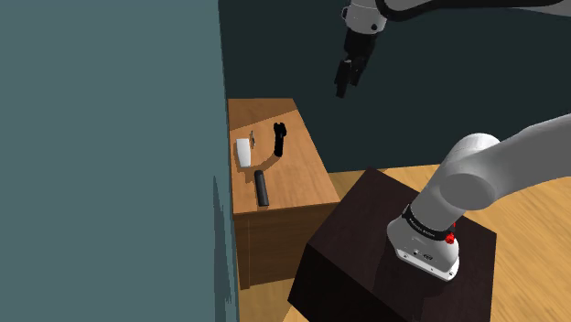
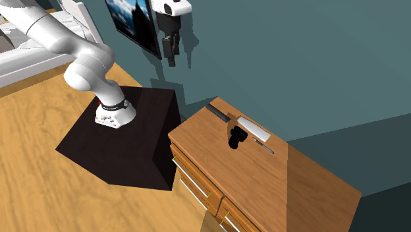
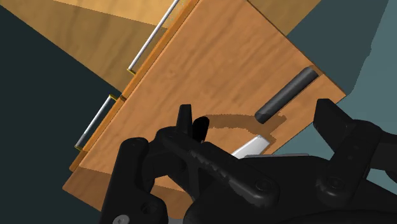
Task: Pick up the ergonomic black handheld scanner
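The black handheld scanner stands upright on the wooden dresser top, near the wall. In the second exterior view the scanner sits mid-top, beside a white flat object. My gripper hangs high above the dresser and off toward the stand, well apart from the scanner, with nothing in it. From the side it shows again as the gripper, in front of the wall. In the wrist view the gripper is open, its fingers apart, and the scanner's top peeks out between them far below.
A black bar lies on the dresser's end nearest the stand, and a white object lies against the teal wall. A thin pen-like item lies past the scanner. Drawer handles line the front. The dark stand adjoins the dresser.
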